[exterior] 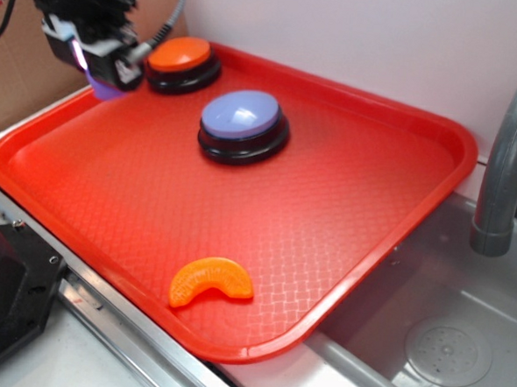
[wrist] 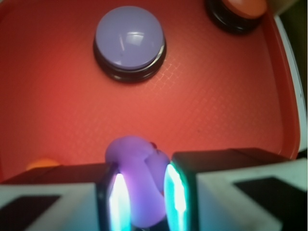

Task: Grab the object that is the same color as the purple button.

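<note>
Closest to our wrist camera, the gripper [wrist: 144, 197] is clenched on the purple toy [wrist: 139, 173], whose rounded body sits between the two lit pads [wrist: 175, 195] and bulges out above them. We see the toy touching both pads, lifted off the red tray [wrist: 57, 110], which spreads out beneath it.

From the outside view, the tray [exterior: 345, 208] rests beside a grey sink [exterior: 426, 327] with a grey tap [exterior: 506, 165]. Our arm hangs over the tray's far left corner, its gripper [exterior: 108, 77] pointing down and the toy [exterior: 105, 88] showing as a purple patch at its tip, clear of the tray floor.

Near the middle of the tray stands the purple button [exterior: 243, 125], and just beyond it, close to the gripper, the orange button [exterior: 182, 63]. An orange slice [exterior: 211, 281] lies near the front edge, well apart from the gripper.
</note>
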You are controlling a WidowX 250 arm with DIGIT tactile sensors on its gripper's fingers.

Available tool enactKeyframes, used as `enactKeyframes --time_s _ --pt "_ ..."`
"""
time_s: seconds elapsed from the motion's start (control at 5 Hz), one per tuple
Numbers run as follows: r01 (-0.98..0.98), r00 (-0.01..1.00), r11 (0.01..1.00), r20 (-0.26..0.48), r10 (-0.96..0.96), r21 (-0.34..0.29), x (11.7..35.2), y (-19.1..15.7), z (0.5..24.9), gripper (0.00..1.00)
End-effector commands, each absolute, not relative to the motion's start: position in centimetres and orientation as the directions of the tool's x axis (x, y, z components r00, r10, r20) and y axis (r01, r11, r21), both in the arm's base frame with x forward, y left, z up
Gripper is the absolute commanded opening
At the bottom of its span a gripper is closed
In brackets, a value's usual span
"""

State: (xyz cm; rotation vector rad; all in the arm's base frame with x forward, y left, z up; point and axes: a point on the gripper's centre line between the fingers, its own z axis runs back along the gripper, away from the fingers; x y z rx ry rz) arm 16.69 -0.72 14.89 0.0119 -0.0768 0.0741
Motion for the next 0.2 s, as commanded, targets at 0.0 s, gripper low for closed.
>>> enactKeyframes --time_s 0.0 --pt "0.043 0.997 0.999 0.057 -0.043 -0.002 18.19 0.06 16.10 0.00"
